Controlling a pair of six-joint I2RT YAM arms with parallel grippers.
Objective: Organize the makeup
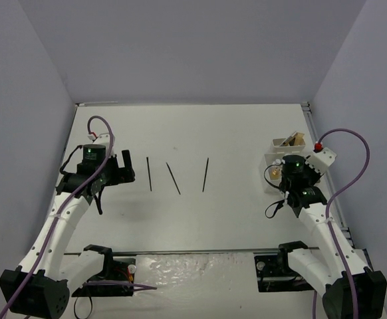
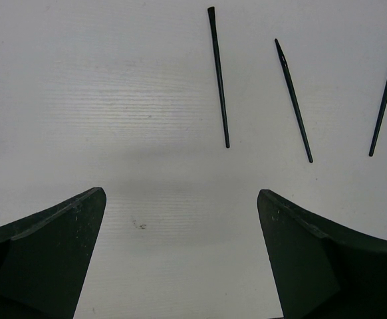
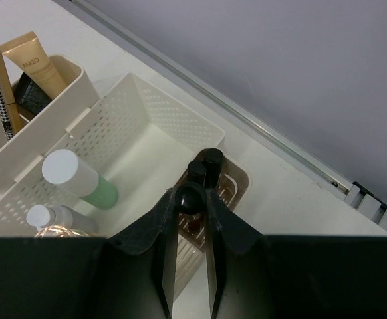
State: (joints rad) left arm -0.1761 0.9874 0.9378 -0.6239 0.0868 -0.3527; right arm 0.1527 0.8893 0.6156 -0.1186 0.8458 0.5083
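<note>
White table [image 1: 233, 133] between plain grey walls [image 1: 193, 46].

We're looking at a robot lab bench: a white table [image 1: 233, 133] boxed in by plain grey walls [image 1: 193, 46]. The left arm [image 1: 60, 222] and right arm [image 1: 320, 226] sit bolted at its near edge, with purple cables [image 1: 356, 166] looping off them.

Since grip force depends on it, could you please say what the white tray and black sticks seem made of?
White tray: probably matte plastic, judging by its moulded perforated walls. Black sticks: thin, smooth, faintly glossy; plastic or lacquered wood, unclear.
</note>
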